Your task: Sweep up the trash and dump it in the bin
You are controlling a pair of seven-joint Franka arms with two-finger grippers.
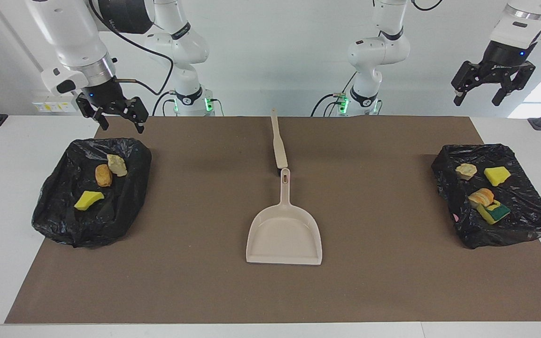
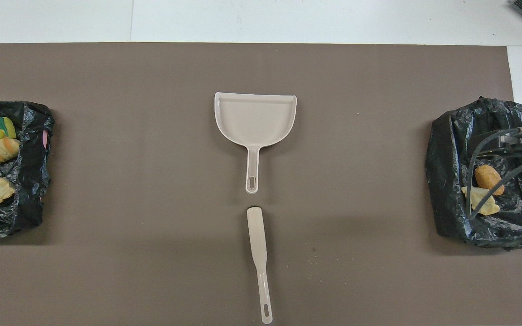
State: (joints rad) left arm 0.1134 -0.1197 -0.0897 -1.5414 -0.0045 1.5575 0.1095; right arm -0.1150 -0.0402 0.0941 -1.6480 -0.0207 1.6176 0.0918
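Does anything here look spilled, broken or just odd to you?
Nothing is spilled. All the trash sits in the two bag-lined bins. The dustpan is empty. One oddity: the sweeper looks like a flat paddle, no bristles showing.

Both arms are glossy white with rounded joint housings and black rings at the joints. Each base glows green. The right gripper (image 1: pixel 119 118) and the left gripper (image 1: pixel 479 95) are black; a black cable loops along the right arm.
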